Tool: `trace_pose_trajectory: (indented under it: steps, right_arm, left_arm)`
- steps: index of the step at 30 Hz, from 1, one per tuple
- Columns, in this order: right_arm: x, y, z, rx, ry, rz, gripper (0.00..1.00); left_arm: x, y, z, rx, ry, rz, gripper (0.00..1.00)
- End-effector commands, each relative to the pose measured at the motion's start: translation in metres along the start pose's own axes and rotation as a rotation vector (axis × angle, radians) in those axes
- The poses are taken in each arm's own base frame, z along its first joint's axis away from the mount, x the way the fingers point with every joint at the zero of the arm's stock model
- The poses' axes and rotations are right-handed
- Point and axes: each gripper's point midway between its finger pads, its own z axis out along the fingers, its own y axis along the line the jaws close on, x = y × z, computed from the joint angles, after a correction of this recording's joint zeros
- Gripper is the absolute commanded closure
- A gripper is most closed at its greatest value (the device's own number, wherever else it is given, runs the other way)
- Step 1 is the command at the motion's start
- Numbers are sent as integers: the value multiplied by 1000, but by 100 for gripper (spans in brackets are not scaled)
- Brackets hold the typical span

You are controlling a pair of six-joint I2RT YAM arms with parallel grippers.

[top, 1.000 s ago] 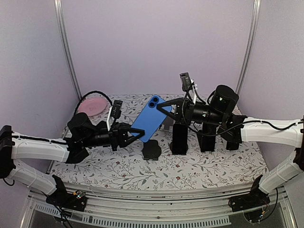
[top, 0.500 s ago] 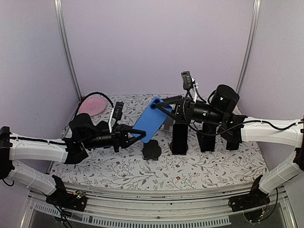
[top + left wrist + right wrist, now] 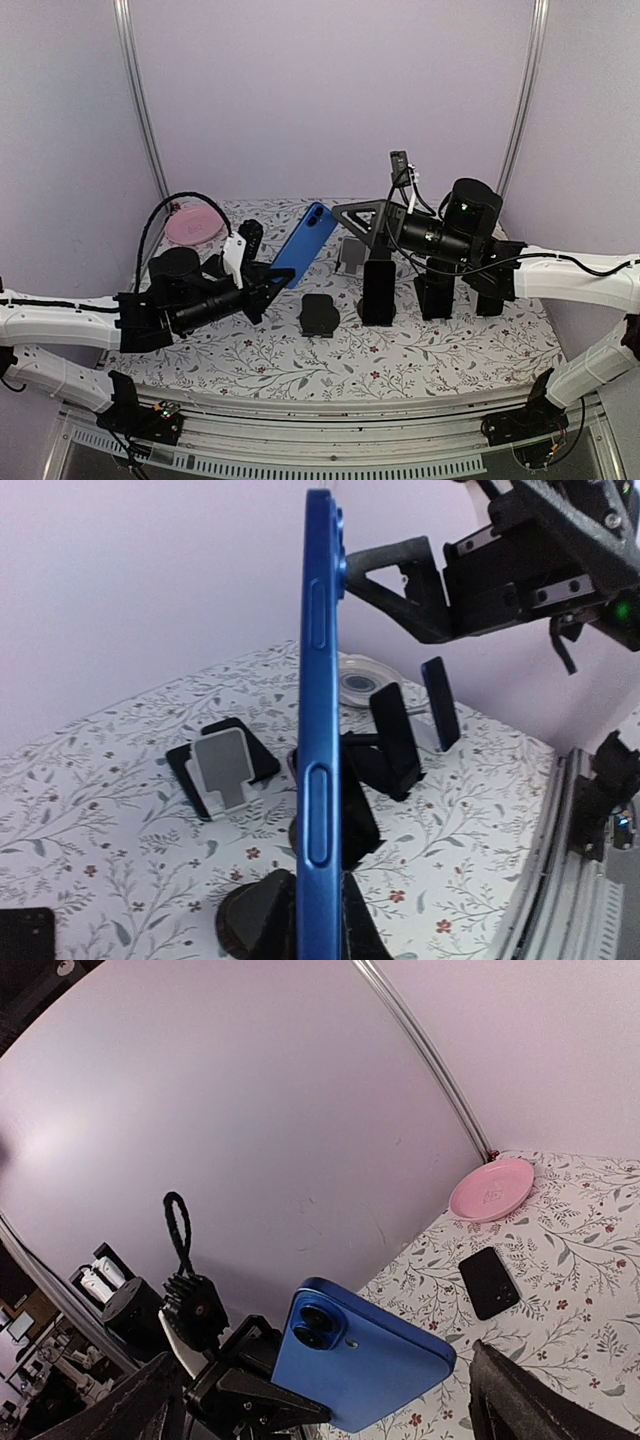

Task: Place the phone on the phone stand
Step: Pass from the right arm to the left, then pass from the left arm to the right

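while your left end effector grips the blue phone by its lower end, tilted in the air over the middle of the table, your right end effector stands wide, clear of it. you look mid-carry; next, lower it squarely onto the black phone stand beneath.

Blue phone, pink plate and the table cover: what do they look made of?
Blue phone: smooth satin back with a soft even sheen, probably coated glass or metal. Pink plate: smooth, faintly shiny, with a raised rim, likely plastic or glazed ceramic; cannot tell which. Table cover: matte, floral print, no glare, so probably cloth or vinyl sheet.
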Motion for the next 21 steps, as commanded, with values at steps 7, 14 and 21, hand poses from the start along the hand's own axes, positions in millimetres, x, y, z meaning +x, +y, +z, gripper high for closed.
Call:
trace_pose_trajectory:
  steps: [7, 14, 21]
  right_arm:
    - [1, -7, 11, 59, 15, 144, 1]
    - [1, -7, 17, 52, 19, 172, 1]
    - [2, -13, 26, 65, 22, 249, 4]
  left_arm:
    - [-36, 27, -6, -571, -16, 463, 100]
    - [-37, 27, -4, -751, 11, 677, 100]
    - [-55, 14, -20, -877, -87, 824, 100]
